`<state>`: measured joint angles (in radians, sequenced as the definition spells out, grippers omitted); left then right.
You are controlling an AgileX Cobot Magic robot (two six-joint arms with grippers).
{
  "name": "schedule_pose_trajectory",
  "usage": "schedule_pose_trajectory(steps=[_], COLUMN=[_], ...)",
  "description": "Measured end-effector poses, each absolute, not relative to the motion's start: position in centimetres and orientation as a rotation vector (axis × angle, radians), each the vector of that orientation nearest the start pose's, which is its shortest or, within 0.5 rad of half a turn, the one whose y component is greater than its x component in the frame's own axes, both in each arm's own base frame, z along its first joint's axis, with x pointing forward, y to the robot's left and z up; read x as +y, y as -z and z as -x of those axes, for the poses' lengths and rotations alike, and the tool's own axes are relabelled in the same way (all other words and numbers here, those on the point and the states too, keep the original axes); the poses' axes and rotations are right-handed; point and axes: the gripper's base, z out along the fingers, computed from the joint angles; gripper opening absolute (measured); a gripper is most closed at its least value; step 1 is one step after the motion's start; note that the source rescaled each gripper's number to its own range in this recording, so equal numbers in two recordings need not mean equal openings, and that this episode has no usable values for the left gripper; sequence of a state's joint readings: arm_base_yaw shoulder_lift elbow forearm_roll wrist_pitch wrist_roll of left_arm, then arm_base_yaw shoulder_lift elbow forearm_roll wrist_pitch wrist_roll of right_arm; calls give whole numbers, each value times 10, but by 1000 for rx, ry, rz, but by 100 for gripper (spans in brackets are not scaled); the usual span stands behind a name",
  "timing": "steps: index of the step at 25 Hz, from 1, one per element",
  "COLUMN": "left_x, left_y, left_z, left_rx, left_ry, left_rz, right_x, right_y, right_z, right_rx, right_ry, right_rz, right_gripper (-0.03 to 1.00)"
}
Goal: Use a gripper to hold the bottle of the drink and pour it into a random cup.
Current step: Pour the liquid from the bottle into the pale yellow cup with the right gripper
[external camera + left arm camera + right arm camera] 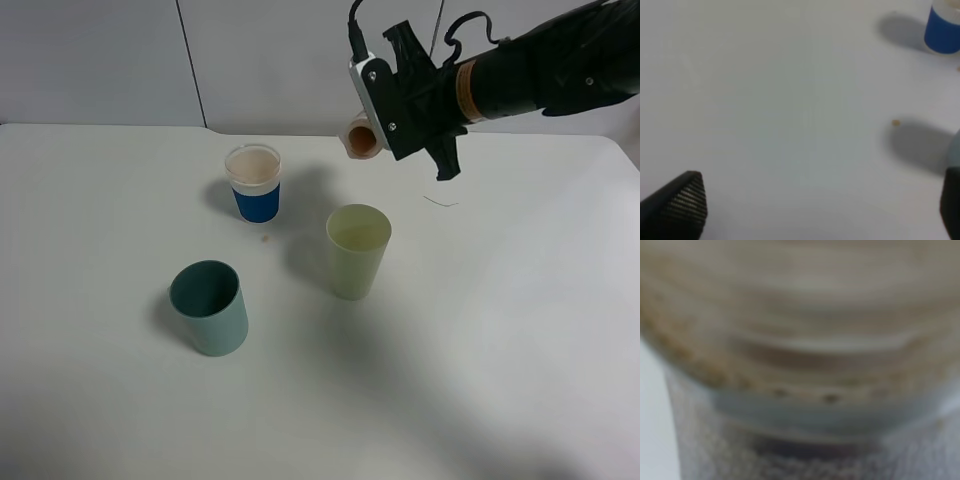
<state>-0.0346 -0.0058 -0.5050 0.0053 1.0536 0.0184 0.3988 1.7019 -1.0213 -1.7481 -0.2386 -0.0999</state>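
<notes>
My right gripper [392, 108] hangs in the air at the back of the table, shut on the bottle of the drink [360, 138]. The bottle lies tipped on its side, and its round brownish mouth sticks out to the left of the claw. In the right wrist view the bottle [800, 340] fills the frame as a blur. The cup [358, 250], a tall pale yellow-green tumbler, stands upright on the table below and in front of the bottle's mouth. My left gripper [815, 210] is open over bare table, with nothing between its fingertips [682, 205].
A short blue-and-white paper cup [253, 183] stands left of the bottle and also shows in the left wrist view [942, 27]. A darker teal tumbler [209, 307] stands at the front left. The white table [500, 330] ends at a grey wall behind.
</notes>
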Motion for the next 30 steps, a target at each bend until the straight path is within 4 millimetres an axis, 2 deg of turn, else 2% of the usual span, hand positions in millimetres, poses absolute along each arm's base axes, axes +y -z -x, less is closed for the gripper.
schedule_pose_trajectory(steps=[4, 9, 17, 30], left_x=[1, 1, 0, 1], left_y=[-279, -279, -279, -279], left_z=[6, 6, 6, 6], left_rx=[2026, 2026, 2026, 2026], left_ry=[4, 4, 10, 4], left_rz=[-53, -53, -54, -53], right_x=[166, 172, 179, 177], right_y=[-229, -227, -225, -225], right_z=[-326, -322, -317, -320], right_rx=[799, 687, 628, 558], right_ry=[570, 645, 690, 816], right_rz=[2082, 2146, 2184, 2235], right_gripper=[0, 0, 0, 0])
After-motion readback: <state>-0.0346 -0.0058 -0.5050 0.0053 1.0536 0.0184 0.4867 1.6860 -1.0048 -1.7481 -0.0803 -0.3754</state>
